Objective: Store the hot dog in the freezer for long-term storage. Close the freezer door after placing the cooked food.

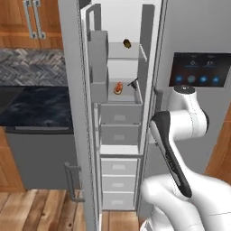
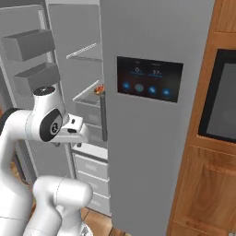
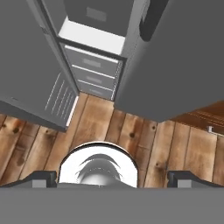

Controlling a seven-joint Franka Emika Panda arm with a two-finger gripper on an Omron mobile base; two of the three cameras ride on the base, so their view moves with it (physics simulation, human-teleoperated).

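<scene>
Left base view | hot dog (image 1: 118, 87) on clear freezer (image 1: 121, 54) shelf | fingers (image 3: 41, 178) spread wide, empty

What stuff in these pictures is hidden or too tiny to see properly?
- Hot dog: in the right base view, only an orange bit peeks past the fridge door's edge.
- Dark lump on the upper shelf: too small in the left base view to tell what it is.
- Touchscreen: its icons are too blurry to read.
- Fridge door's bottom: cut off by the robot's body in the left base view.
- End effector: its tips are half cut off by the hand view's edge.
</scene>
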